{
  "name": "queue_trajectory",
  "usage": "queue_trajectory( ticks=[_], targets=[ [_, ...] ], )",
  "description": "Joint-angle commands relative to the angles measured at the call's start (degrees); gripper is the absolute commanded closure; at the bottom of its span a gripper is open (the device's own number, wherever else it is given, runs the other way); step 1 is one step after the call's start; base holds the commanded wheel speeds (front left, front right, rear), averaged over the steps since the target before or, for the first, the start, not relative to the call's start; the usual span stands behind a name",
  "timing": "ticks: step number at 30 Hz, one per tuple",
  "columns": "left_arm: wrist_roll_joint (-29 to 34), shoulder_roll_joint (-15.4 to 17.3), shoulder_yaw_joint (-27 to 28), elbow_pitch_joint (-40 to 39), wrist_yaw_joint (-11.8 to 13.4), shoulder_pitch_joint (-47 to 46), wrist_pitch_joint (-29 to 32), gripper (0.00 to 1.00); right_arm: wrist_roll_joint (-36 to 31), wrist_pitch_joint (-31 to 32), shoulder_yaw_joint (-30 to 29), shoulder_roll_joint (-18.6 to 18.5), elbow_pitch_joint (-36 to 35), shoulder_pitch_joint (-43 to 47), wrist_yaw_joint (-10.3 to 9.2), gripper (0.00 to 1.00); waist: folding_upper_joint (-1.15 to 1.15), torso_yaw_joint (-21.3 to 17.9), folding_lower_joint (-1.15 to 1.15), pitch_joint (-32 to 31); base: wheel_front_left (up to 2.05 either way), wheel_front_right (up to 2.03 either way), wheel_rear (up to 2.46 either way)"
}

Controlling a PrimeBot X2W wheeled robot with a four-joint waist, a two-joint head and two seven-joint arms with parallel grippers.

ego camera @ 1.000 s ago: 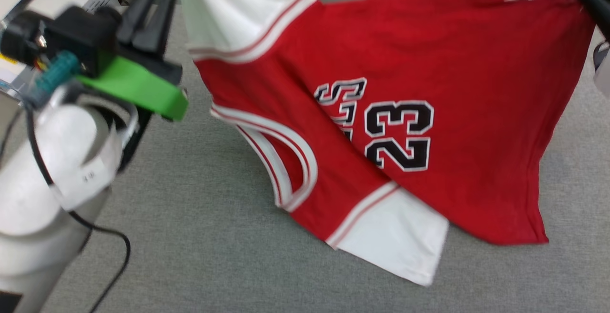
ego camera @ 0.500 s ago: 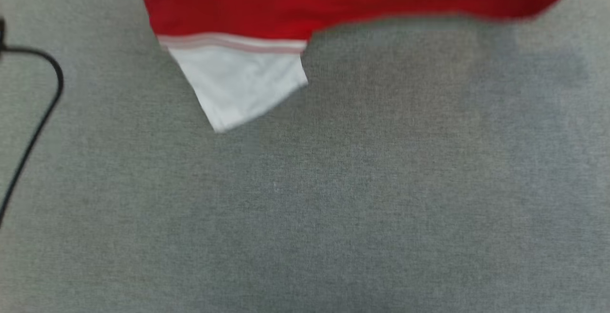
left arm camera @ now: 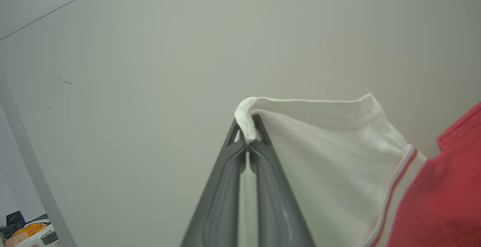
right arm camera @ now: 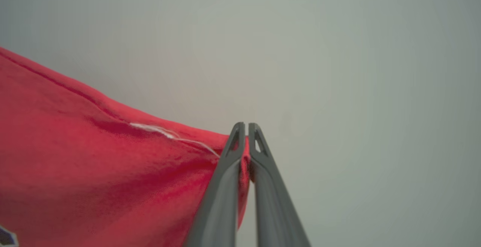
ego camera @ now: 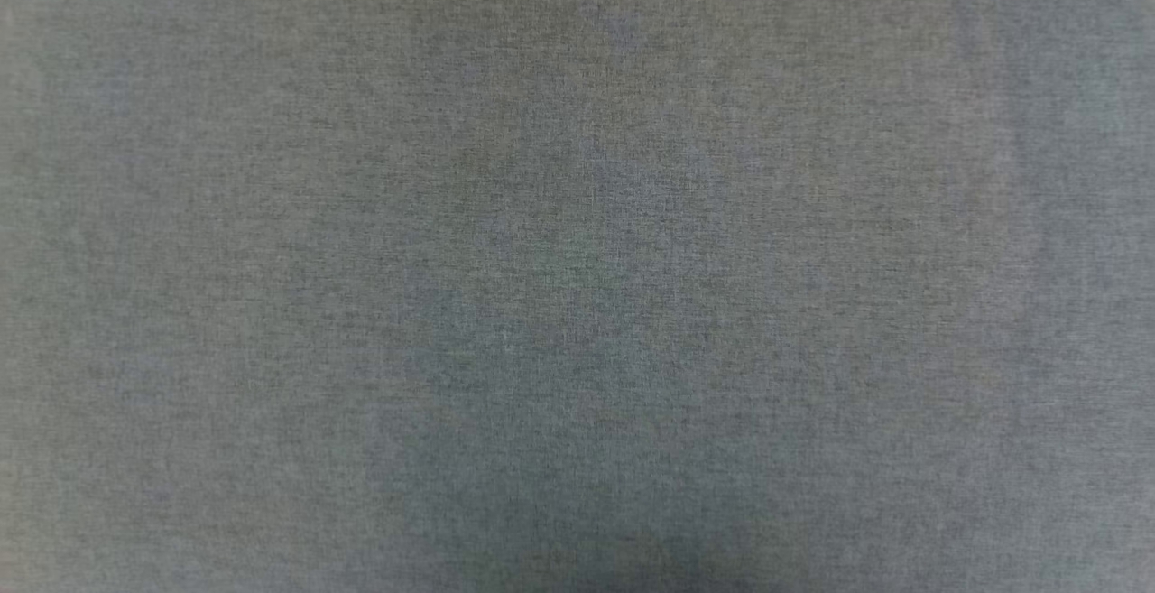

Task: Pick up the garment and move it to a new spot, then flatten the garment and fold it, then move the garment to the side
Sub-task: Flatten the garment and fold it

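Garment (left arm camera: pixel 338 156) (red soft-fabric T-shirt, white short sleeves, red-and-white striped trim) is up in both grippers, pinched at two spots. A plain pale grey wall (left arm camera: pixel 188 51) is behind it in both wrist views.

Left wrist view: left gripper (left arm camera: pixel 247 126), two long dark grey fingers, jaws pressed together on the folded edge of a white sleeve (left arm camera: pixel 319 145). A small roll of white cloth bulges over the tips. The sleeve spreads from the tips toward 3–5 o'clock, top edge fairly taut. Striped trim (left arm camera: pixel 398 187) runs diagonally at 4 o'clock, with the red body past it in the 4 o'clock corner.

Right wrist view: right gripper (right arm camera: pixel 246 128), jaws clamped tight on a red edge of the garment (right arm camera: pixel 94 164), red cloth squeezed between the fingers. The fabric runs from the tips toward 9 o'clock and covers the 7–9 o'clock sector. A thin white thread (right arm camera: pixel 169 134) lies along the hem, just at 9–10 o'clock of the tips. A scrap of dark white-outlined lettering (right arm camera: pixel 5 235) sits at the 8 o'clock corner, cut by the frame edge.

Left wrist view, background: thin dark seam line (left arm camera: pixel 60 8) on the wall at 10–11 o'clock, pale grey upright strip (left arm camera: pixel 34 171) at 8–9 o'clock. Blurry clutter with an orange item (left arm camera: pixel 26 232) at the 8 o'clock corner, too small to identify.

Head view: flat grey woven fabric surface (ego camera: pixel 577 268), darker toward 6 o'clock.
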Motion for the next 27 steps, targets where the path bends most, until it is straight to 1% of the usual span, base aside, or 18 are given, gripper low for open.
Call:
queue_trajectory(
  ticks=[1, 4, 8, 12, 17, 20, 23, 27],
  targets=[
    [0.0, -0.4, -0.53, 1.54, -0.23, -0.92, -0.95, 1.0, -0.39, -1.26, 0.67, 0.5, 1.83, -0.85, -0.03, 1.0, 0.33, 0.12, -0.01, 1.41, 0.0, 0.0, 0.0],
    [-0.54, -0.75, -1.65, 4.27, -0.37, -0.49, -2.6, 1.0, 0.06, -3.4, 2.24, 1.19, 5.07, -0.82, -0.03, 1.0, 0.33, 0.33, -0.01, 2.07, 0.0, 0.0, 0.0],
    [-1.57, -0.93, -3.35, 7.07, -0.49, 2.43, -4.8, 1.0, 1.15, -6.27, 5.31, 1.85, 8.68, 1.5, -0.03, 1.0, 0.33, 0.71, -0.01, 2.11, 0.0, 0.0, 0.0],
    [-3.27, -0.2, -3.75, 7.87, -0.52, 7.73, -6.76, 1.0, 3.1, -9.08, 8.8, 2.49, 10.98, 5.8, -0.03, 1.0, 0.33, 0.84, -0.01, 1.21, 0.0, 0.0, 0.0],
    [-3.79, 1.31, -5.26, 6.68, -0.38, 17.93, -7.96, 1.0, 5.96, -12.02, 13.42, 3.12, 11.92, 12.83, -0.03, 1.0, 0.33, 0.68, -0.01, -1.89, 0.0, 0.0, 0.0],
    [-4.05, 1.92, -6.06, 5.16, 0.5, 24.81, -8.31, 1.0, 7.95, -13.3, 15.8, 3.2, 11.72, 17.77, -0.03, 1.0, 0.33, 0.8, -0.01, -4.54, 0.0, 0.0, 0.0],
    [-5.54, 2.52, -6.04, 2.69, 1.99, 33.25, -8.53, 1.0, 10.04, -14.3, 18.61, 2.9, 10.71, 23.72, -0.03, 1.0, 0.33, 0.96, -0.01, -7.55, 0.0, 0.0, 0.0],
    [-7.66, 3.84, -5.34, -1.33, 5.04, 45.09, -8.69, 1.0, 13.01, -15.46, 21.42, 1.86, 8.91, 32.32, -0.03, 1.0, 0.33, 1.41, -0.01, -12.03, 0.0, 0.0, 0.0]
  ],
)
